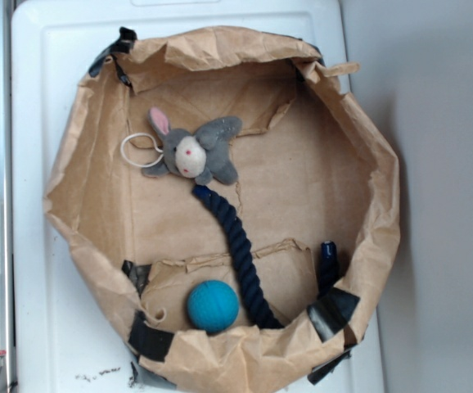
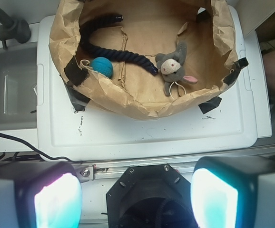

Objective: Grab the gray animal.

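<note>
The gray animal [image 1: 196, 152] lies on the floor of a brown paper bin [image 1: 359, 155], toward its back left, with its cream face up, a pink-lined ear and a white loop string beside it. In the wrist view the gray animal [image 2: 173, 67] rests far ahead, inside the bin near the paper wall. My gripper [image 2: 136, 199] hangs well back from the bin, over the rail at the table's edge, open, with nothing between its glowing fingers [image 2: 56, 202]. The gripper does not show in the exterior view.
A navy rope [image 1: 236, 246] curves from the animal down to the bin's front wall. A teal ball [image 1: 213, 305] sits at the front left of the bin. The bin stands on a white lid [image 2: 142, 128]. A sink [image 2: 9, 90] lies to the left.
</note>
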`<state>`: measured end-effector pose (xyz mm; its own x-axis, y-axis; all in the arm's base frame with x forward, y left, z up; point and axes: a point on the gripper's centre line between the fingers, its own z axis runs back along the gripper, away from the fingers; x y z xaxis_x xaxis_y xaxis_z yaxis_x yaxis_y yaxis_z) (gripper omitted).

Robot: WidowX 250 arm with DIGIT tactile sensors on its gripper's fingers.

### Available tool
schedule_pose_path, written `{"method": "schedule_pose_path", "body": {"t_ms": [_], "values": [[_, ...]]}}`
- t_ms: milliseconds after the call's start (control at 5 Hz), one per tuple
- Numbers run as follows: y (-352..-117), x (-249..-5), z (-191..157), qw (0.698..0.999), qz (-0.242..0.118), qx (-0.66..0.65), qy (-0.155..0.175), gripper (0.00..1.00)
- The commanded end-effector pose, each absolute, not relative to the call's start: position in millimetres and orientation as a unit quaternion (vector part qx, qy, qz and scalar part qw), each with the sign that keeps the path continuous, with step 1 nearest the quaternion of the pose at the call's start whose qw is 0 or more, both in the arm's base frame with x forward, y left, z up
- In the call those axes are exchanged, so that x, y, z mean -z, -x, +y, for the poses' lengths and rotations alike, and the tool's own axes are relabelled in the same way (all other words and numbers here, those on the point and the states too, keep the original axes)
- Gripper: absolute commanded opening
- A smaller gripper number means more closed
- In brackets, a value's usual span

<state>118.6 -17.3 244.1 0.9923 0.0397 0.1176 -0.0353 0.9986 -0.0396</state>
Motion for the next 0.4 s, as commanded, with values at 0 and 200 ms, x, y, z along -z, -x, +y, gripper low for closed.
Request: {"method": "schedule_pose_path", "body": {"t_ms": [0,200], "values": [[-118.6,-244.1,-17.3,0.998,-0.059,-0.019,0.019,1.00],[-137.6,-232.3,-15.6,0.999,-0.047,-0.003,0.027,1.00]]}}
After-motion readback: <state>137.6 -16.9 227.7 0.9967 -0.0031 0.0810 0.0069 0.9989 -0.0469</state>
